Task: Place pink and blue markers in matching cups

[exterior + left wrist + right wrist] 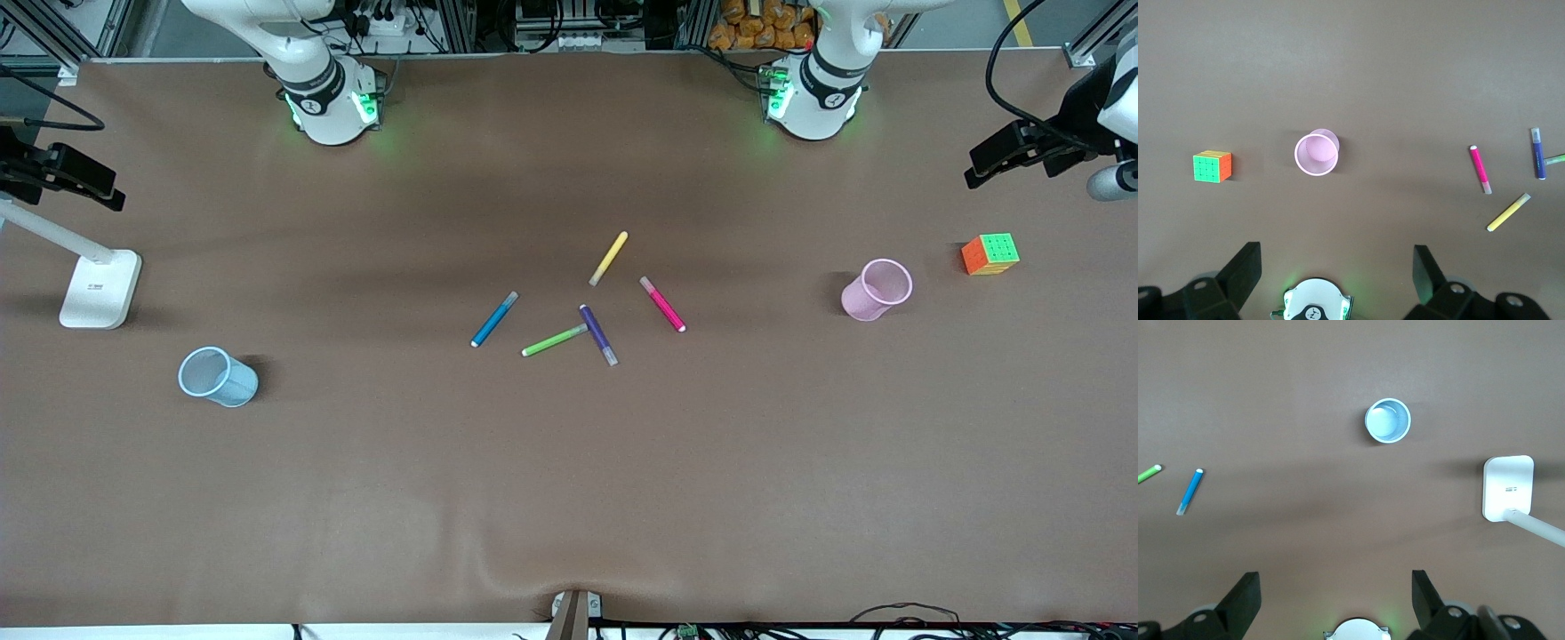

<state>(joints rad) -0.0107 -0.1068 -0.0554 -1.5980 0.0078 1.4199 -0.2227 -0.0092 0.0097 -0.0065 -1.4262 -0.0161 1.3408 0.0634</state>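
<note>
Stage: nothing picked up yet; both markers lie flat on the table, both cups empty and upright.
Pink marker: mid-table, on the left arm's side of the pen cluster; long axis slanted, its end toward the left arm's end of the table being the one nearer the front camera. Clear of its neighbours.
Blue marker: on the right arm's side of the cluster; slanted the contrary way to the pink one. Lies apart from the green pen.
Other pens: yellow pen, green pen and purple pen; green's end meets purple partway along its body.
Pink cup: toward the left arm's end, near a colour cube.
Blue cup: toward the right arm's end, nearer the front camera than the lamp base.
Left gripper: released, fingers spread wide, high over the table near its own base, pink cup below it; pink marker lies off toward mid-table.
Right gripper: released likewise, over the blue cup's end; blue marker lies toward mid-table.
Reach: judged, left arm is nearer pink, right arm nearer blue; each wrist must turn to close across its marker's slant.
</note>
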